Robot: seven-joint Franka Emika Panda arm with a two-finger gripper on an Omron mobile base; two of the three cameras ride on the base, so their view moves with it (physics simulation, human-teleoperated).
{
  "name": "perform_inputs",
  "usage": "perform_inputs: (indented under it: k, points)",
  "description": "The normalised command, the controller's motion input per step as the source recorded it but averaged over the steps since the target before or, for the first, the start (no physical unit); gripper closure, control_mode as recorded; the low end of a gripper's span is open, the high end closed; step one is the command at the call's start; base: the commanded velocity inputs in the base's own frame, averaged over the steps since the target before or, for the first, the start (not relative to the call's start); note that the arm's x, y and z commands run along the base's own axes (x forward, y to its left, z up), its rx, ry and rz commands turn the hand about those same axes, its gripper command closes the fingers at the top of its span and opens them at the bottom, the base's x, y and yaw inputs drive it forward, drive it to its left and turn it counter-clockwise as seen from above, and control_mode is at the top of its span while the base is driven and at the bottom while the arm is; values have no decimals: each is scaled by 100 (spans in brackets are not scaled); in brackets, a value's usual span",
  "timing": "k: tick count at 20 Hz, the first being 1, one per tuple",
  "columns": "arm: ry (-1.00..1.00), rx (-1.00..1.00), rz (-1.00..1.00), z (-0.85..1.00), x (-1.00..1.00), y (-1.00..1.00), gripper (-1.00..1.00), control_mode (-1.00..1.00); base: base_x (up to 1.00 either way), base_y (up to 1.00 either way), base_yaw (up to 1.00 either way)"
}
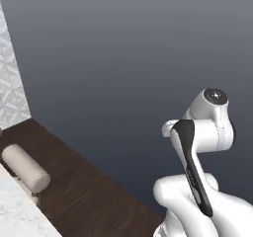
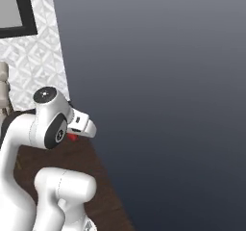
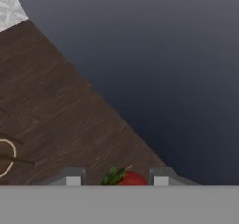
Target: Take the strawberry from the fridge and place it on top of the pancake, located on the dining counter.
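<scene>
here the fingers (image 3: 116, 177) are clamped on the strawberry (image 3: 127, 178), which sits between the two grey tips at the bottom of the hand view, its green leaves turned to the left. below it lies dark wooden floor (image 3: 51, 106), running up against a plain dark grey wall (image 3: 163, 55). in the right base view a bit of red (image 2: 72, 136) shows just under the white hand. in the left base view a beige stool (image 1: 25, 168) stands beside the white marble table (image 1: 15, 216).

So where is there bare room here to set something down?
The dark wood floor lies bare between the dark grey wall and the white counter edge. It is crowded by the beige stool. The pincer is shut on the strawberry.
</scene>
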Motion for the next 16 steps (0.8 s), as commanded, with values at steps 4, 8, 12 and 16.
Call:
perform_inputs:
  k: [4,8,12,16]
  points:
    - [0,0,0,0,0,0,100,100,99,-8,67]
    - [0,0,0,0,0,0,100,100,100,-25,66]
    - [0,0,0,0,0,0,100,100,100,-29,65]
    - [0,0,0,0,0,0,100,100,100,-40,63]
